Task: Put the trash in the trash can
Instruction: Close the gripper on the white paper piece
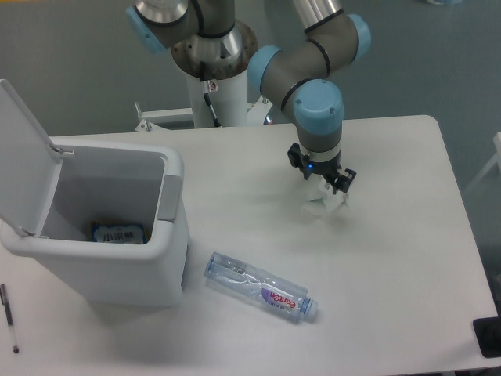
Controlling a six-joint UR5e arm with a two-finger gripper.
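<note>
Tool [323, 190] position is at about 1 o'clock from the table [391, 258] centre, lowered directly over the crumpled white paper wrapper [321, 204], with its fingers straddling the wrapper; whether they are clamped on it cannot be determined from this view. Water bottle [261, 287], clear with a pink-and-blue label, lies on its side on the table at about 6 o'clock from the tool, well apart from it. Trash can [168, 235] stands at about 9 o'clock on the table, lid [23, 149] flipped open, with a blue-and-white packet [117, 233] on its floor and a thin black pen [9, 317] at 7 o'clock from it.
</note>
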